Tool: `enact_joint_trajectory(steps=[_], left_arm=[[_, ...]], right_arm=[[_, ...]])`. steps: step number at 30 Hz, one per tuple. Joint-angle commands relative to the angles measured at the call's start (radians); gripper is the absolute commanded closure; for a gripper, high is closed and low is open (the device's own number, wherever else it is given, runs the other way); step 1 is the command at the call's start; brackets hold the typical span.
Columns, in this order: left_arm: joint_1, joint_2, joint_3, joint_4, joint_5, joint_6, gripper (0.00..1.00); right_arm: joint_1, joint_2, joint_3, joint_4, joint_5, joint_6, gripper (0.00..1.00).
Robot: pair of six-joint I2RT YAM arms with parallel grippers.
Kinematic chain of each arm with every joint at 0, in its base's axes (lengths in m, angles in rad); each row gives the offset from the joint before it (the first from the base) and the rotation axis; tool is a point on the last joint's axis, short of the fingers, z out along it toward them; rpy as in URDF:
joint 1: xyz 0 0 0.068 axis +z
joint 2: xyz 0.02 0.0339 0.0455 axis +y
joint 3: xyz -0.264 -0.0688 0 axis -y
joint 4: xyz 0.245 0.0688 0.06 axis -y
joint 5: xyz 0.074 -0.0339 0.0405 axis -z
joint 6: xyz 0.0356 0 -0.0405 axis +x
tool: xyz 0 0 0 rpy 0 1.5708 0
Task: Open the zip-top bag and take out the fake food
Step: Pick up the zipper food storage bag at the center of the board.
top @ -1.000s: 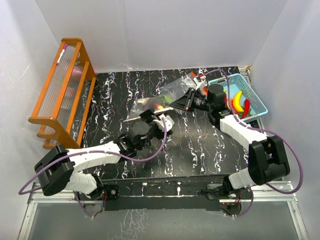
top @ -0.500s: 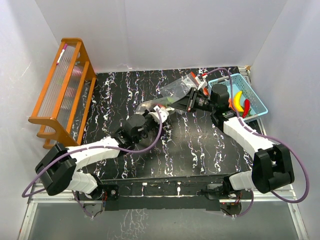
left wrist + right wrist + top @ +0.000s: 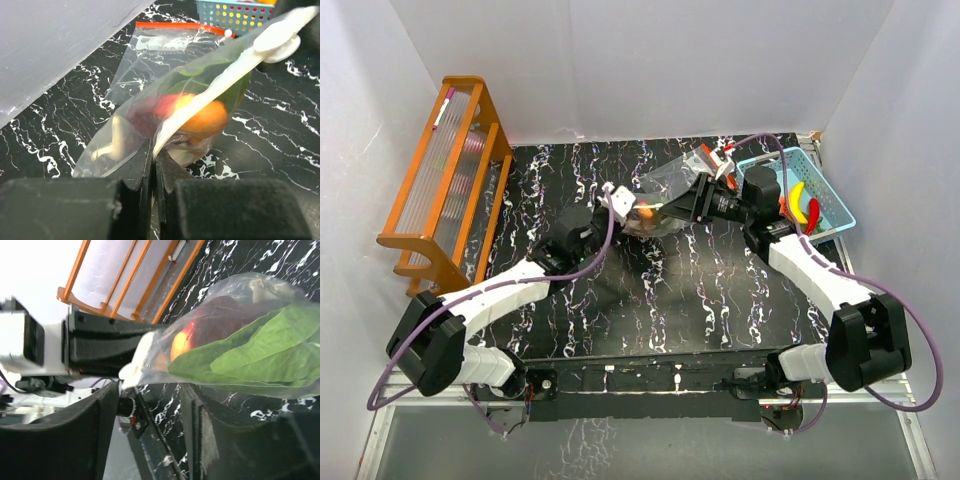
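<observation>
left claw (image 3: 153,152): clenched tight on the rim of the zip-top bag (image 3: 150,85), pinching the film beside its white strip.
right claw (image 3: 150,400): released, fingers standing apart; the bag's bulge sits just past the tips, and i can't tell if it touches them.
zip-top bag: held between the two claws, over the back middle of the tabletop (image 3: 700,290).
inside the bag: orange piece (image 3: 207,120), red piece (image 3: 150,107), green leaves (image 3: 260,350).
basket (image 3: 840,212): light blue, far right; yellow banana (image 3: 798,195) and red chilli (image 3: 812,212) lie in it.
second bag (image 3: 160,45): clear, red zip, flat on the tabletop behind.
rack (image 3: 450,170): orange, far left.
</observation>
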Motion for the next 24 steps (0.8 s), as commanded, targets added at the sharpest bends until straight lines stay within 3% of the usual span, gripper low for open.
enact_joint_trajectory(steps=[1,6,7,8,9,13,17,21,24], left_arm=[[0.056,-0.022,0.105,-0.034,0.121,-0.132,1.0],[0.125,0.021,0.213,-0.152,0.294,-0.212,1.0],[0.136,0.033,0.243,-0.186,0.334,-0.218,1.0],[0.144,0.038,0.271,-0.218,0.381,-0.222,1.0],[0.151,0.05,0.296,-0.248,0.404,-0.225,1.0],[0.159,0.078,0.355,-0.309,0.494,-0.233,1.0],[0.16,0.082,0.364,-0.319,0.551,-0.246,1.0],[0.161,0.068,0.359,-0.302,0.584,-0.265,1.0],[0.162,0.058,0.36,-0.303,0.6,-0.271,1.0]], right_arm=[[-0.002,-0.088,0.052,-0.005,0.061,-0.177,0.42],[-0.003,-0.264,-0.034,0.01,0.286,-0.388,0.33],[-0.001,-0.308,-0.071,0.056,0.338,-0.415,0.25],[-0.002,-0.351,-0.112,0.104,0.379,-0.428,0.05],[-0.002,-0.384,-0.15,0.168,0.394,-0.444,0.02],[-0.002,-0.367,-0.112,0.147,0.309,-0.563,0.01],[-0.002,-0.292,-0.067,0.152,0.171,-0.575,0.01],[-0.003,-0.238,-0.074,0.228,0.104,-0.541,0.11],[-0.002,-0.196,-0.07,0.253,0.044,-0.527,0.12]])
